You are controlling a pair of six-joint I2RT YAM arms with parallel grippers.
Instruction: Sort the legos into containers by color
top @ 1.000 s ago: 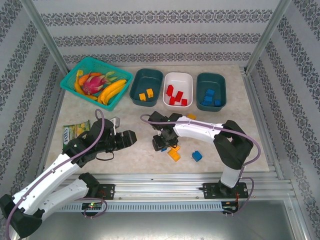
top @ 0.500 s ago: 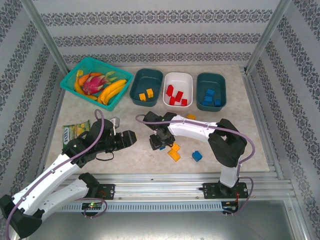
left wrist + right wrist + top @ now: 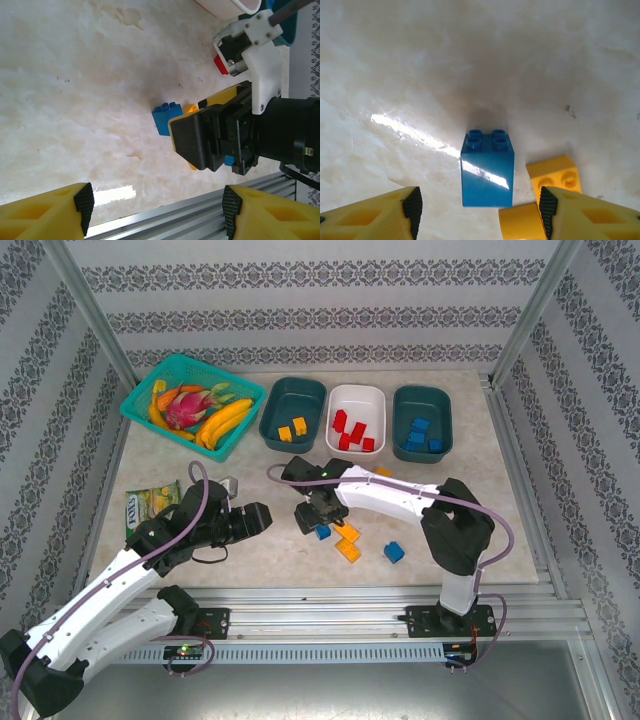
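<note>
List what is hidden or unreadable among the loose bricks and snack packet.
Top external: the far orange brick is partly under the right arm.
Right wrist: two orange bricks are cut off by a finger and the bottom edge.
Left wrist: the right arm's black finger hides most of the orange bricks beside the blue brick.
Top external: the snack packet print is too small to read.

Note that the right gripper [image 3: 312, 512] has moved slightly toward the far side from its position one second ago. It still sits over the loose bricks near the table centre. You now see a blue lego [image 3: 322, 532] exposed just left of the orange legos [image 3: 348, 542]. The right forearm has shifted slightly with the gripper.
</note>
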